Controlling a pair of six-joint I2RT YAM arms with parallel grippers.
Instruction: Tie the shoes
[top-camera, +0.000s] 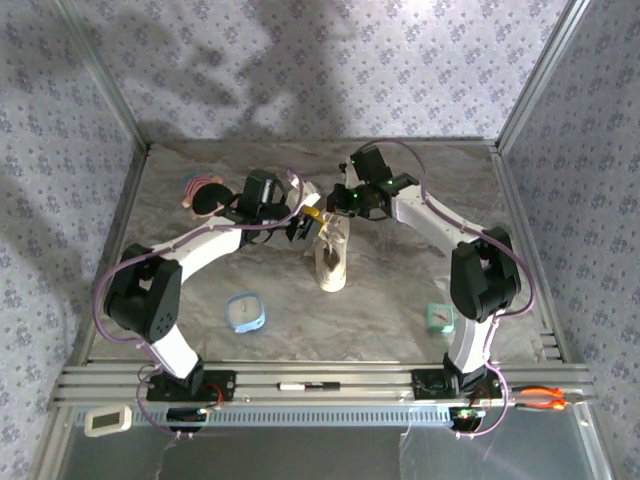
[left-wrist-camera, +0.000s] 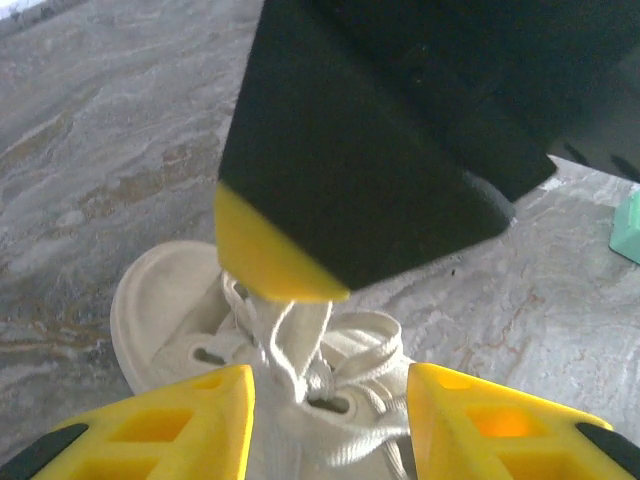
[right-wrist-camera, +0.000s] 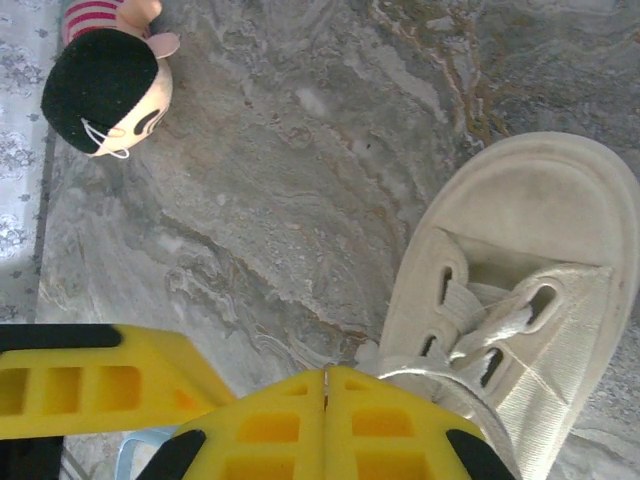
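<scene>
Since my right gripper (right-wrist-camera: 323, 400) is pinched shut, seemingly on a lace (left-wrist-camera: 288, 335) of the cream shoe (top-camera: 331, 262) at mid-table, and my left gripper (left-wrist-camera: 330, 400) stands half-open astride the lacing, I fear a pull drags the shoe or slips the lace free.

No word, brand, number or sign can be read on any surface. In the overhead view, the faces of the small white device (top-camera: 108, 421) at lower left, the blue square object (top-camera: 245, 312) and the green square object (top-camera: 440, 318) are too small to make out.
</scene>
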